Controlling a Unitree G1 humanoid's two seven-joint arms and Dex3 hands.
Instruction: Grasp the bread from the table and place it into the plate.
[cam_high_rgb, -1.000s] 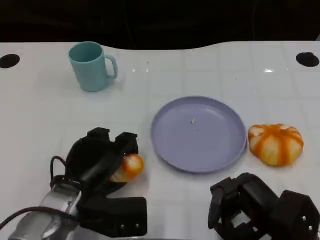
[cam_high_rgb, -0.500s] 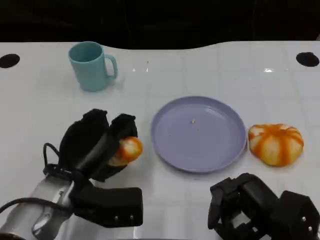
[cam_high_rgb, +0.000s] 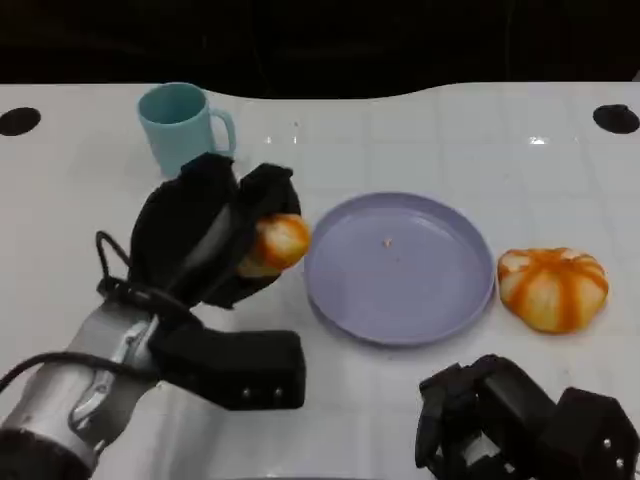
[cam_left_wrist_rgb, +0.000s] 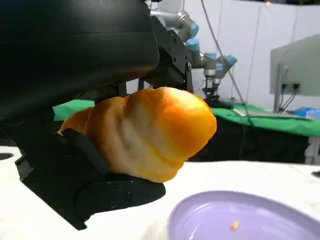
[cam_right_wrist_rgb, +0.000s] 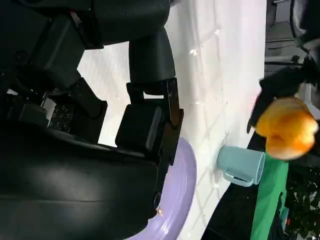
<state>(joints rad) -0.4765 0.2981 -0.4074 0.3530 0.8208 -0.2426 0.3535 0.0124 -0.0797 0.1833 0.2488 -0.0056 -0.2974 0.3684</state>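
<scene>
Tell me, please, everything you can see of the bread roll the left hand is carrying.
The bread roll is a small, lumpy bun, golden orange on its rounded end and paler cream along its folded side, with a smooth, slightly glossy crust. The left hand holds it between its black fingers, clear of the white table. In the head view it sits just beside the left rim of the purple plate, not yet over the middle. The left wrist view shows its free end sticking out above the plate's edge, touching nothing but the fingers.
</scene>
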